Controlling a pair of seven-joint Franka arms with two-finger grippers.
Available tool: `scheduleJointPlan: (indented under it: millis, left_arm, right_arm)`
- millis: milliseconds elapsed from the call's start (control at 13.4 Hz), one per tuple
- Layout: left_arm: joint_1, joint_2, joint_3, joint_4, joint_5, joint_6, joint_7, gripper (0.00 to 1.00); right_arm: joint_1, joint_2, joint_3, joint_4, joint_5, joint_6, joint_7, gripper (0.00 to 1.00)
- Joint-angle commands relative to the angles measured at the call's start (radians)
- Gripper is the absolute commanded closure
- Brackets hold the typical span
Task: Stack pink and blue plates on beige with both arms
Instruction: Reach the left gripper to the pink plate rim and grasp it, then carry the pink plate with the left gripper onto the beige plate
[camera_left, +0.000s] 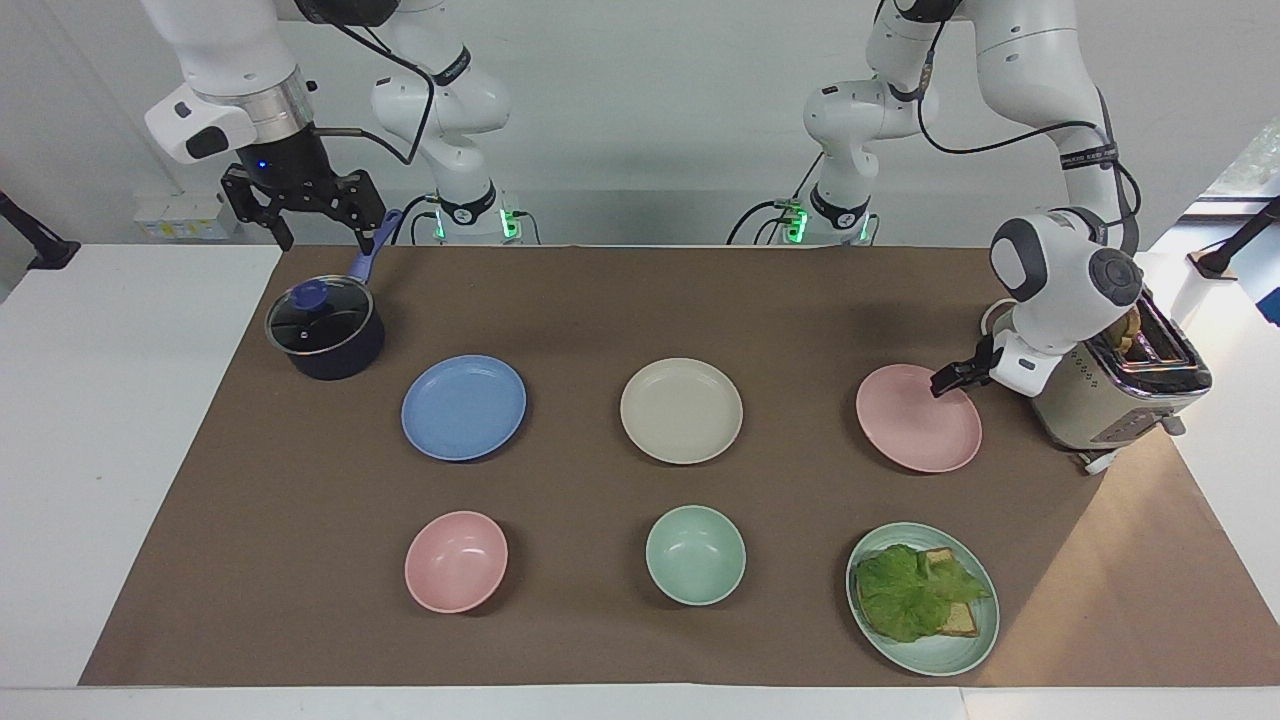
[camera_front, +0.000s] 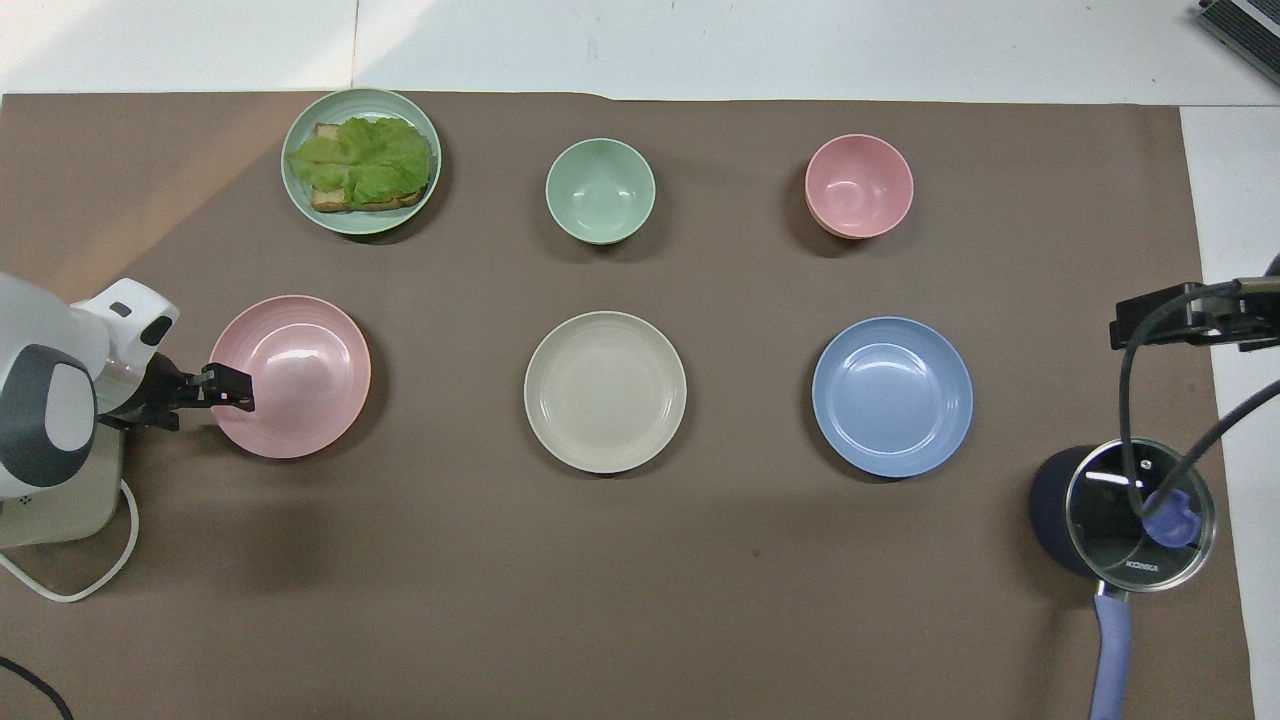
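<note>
The left gripper (camera_left: 945, 381) is down at the rim of the pink plate (camera_left: 915, 425), at the edge toward the toaster (camera_left: 1110, 395). Its dark fingers (camera_front: 232, 386) seem to straddle that rim, but whether they have pinched it yet I cannot tell from these angles. The right gripper (camera_left: 305, 215) waits in the air above the lidded saucepan (camera_left: 325, 335), fingers spread apart and holding nothing.

The pink plate lies flat on the table (camera_left: 640, 300) at the left arm's end. The beige plate (camera_left: 681, 410) sits in the middle of the same row and the blue plate (camera_left: 464, 407) toward the right arm's end, all three well apart, nothing stacked yet.

The plates look light, stiff and matte, probably not very slick, though thin enough that only the raised rim offers a hold. A pinch across the rim would likely let the plate tilt as it lifts, so a firm, deep bite seems wise.

The only legible writing is "KONKA" on the saucepan's glass lid (camera_front: 1140, 515).
</note>
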Motion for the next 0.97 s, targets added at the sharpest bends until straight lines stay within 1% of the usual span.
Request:
scheduleJointPlan:
  millis: [0,374,524,599,749,824,898]
  left_arm:
    - [-0.004,-0.026,-0.004,-0.029,0.009,0.018,-0.084,1.0]
    - [-0.005,-0.023,-0.007,-0.016,0.005,0.003,-0.08,1.0]
    - [-0.009,-0.017,-0.007,0.038,0.003,-0.075,-0.08,1.0]
    - [-0.009,-0.02,-0.01,0.083,-0.011,-0.138,-0.081,1.0]
    - [-0.01,-0.018,-0.018,0.192,-0.101,-0.282,-0.092,1.0]
    - [-0.019,-0.023,-0.024,0.227,-0.136,-0.337,-0.113,1.0]
    - [-0.051,-0.026,-0.03,0.252,-0.152,-0.368,-0.174,1.0]
  right_arm:
    - [-0.003,-0.023,-0.002,-0.025,-0.003,0.003,-0.019,0.0]
    - [-0.003,-0.023,-0.002,-0.025,-0.003,0.001,-0.019,0.0]
    - [-0.005,-0.023,-0.002,-0.025,-0.003,0.003,-0.019,0.0]
    - [-0.003,-0.023,-0.002,-0.025,-0.003,0.003,-0.019,0.0]
    - [-0.005,-0.023,-0.002,-0.025,-0.003,0.003,-0.019,0.0]
    - [-0.003,-0.023,-0.002,-0.025,-0.003,0.003,-0.019,0.0]
    - [-0.005,-0.023,-0.002,-0.025,-0.003,0.003,-0.019,0.0]
